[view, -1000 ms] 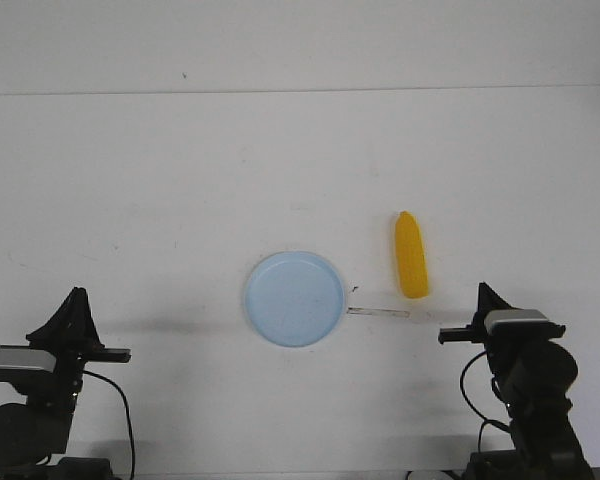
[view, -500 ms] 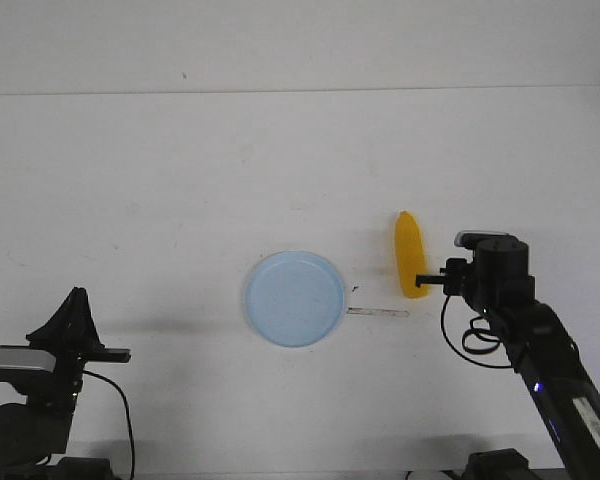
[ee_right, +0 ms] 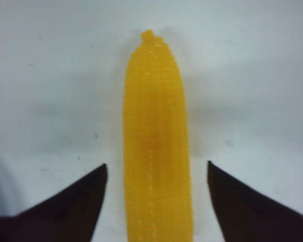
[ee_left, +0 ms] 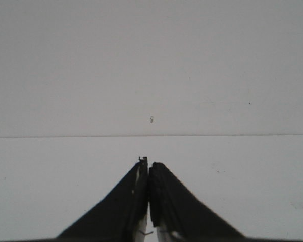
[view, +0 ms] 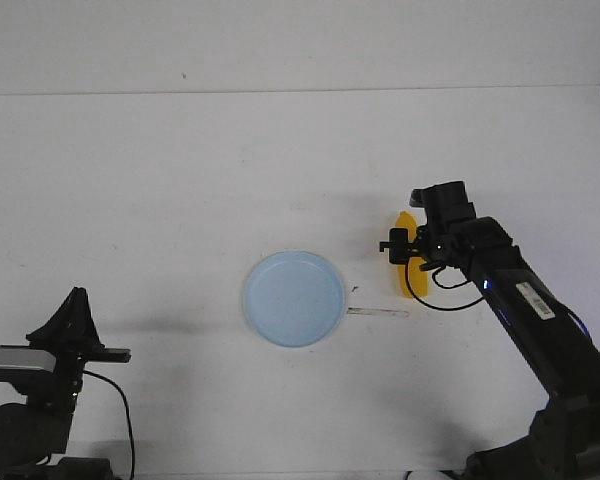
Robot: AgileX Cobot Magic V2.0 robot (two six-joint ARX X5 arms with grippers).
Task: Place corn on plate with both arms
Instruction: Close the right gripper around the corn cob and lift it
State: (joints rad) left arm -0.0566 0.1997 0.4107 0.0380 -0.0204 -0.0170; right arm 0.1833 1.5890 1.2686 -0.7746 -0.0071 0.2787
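The yellow corn (view: 414, 284) lies on the white table to the right of the pale blue plate (view: 294, 298), its tapered tip pointing away from the robot. My right gripper (view: 410, 246) is open and hovers low over the corn's far half, hiding part of it. In the right wrist view the corn (ee_right: 155, 126) runs lengthwise between the two spread fingers (ee_right: 76, 201), with a gap on each side. The plate holds nothing. My left gripper (view: 76, 300) is shut and empty, parked at the near left, far from both; its wrist view shows the closed tips (ee_left: 148, 164) over bare table.
A thin grey strip (view: 378, 312) lies flat on the table between the plate and the corn's near end. The table's far edge (view: 300, 92) runs across the back.
My right arm has reached forward and left from its parked spot at the near right, and its open gripper now stands over the corn. The left arm, corn and plate have not moved.
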